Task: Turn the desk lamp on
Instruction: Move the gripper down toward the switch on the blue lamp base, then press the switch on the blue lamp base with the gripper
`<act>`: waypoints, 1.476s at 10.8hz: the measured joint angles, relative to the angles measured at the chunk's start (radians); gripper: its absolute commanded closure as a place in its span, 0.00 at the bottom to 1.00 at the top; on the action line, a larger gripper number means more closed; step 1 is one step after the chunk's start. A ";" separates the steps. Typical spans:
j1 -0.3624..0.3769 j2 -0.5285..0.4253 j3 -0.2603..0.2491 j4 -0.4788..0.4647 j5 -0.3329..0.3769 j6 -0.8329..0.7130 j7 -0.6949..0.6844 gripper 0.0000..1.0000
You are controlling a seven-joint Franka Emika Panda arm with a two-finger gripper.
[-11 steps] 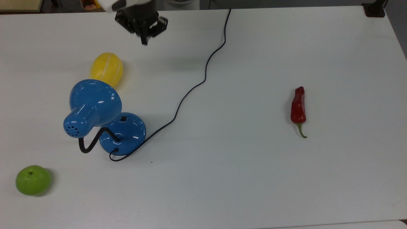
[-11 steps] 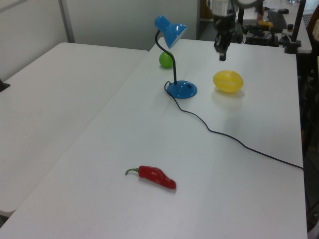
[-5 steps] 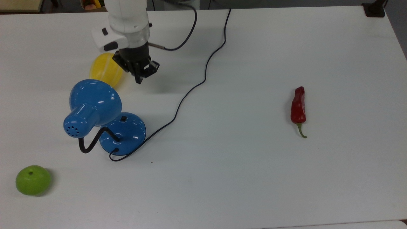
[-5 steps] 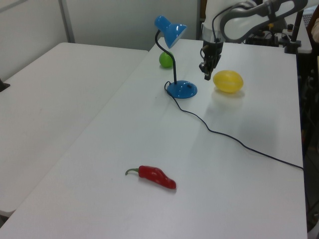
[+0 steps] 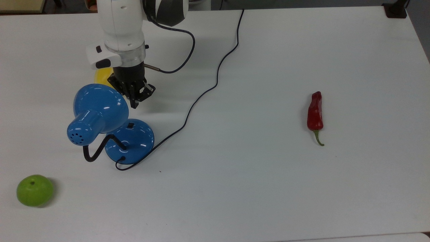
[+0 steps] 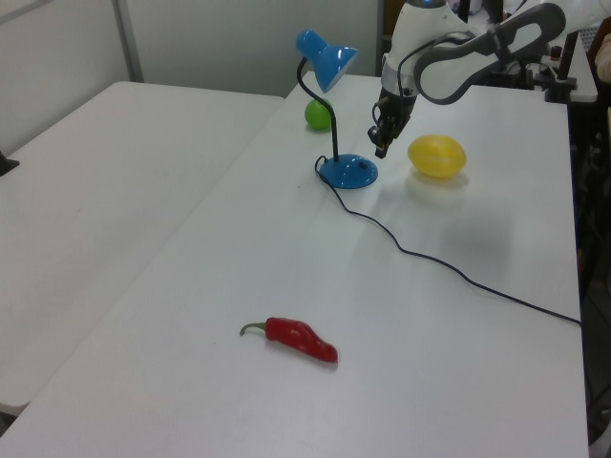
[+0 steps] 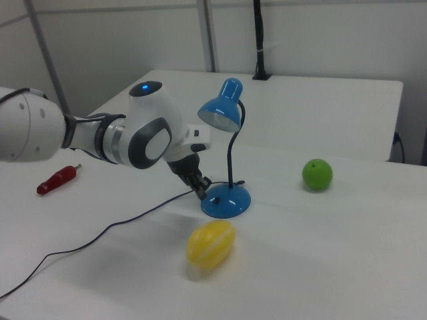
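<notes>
Pincer apparently just above desk lamp base.

I've brought the gripper in from the far edge of the table, over the yellow fruit and toward the desk lamp. In the top view it now hangs just beyond the lamp's blue base, beside the shade, with more of the white arm reaching over the table. In the left view the gripper has dropped lower, close above the base.
</notes>
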 measured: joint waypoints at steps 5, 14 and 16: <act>-0.002 0.043 0.000 0.006 -0.020 0.109 -0.084 1.00; -0.013 0.118 0.000 0.054 -0.046 0.212 -0.146 1.00; -0.013 0.126 0.000 0.058 -0.052 0.215 -0.146 1.00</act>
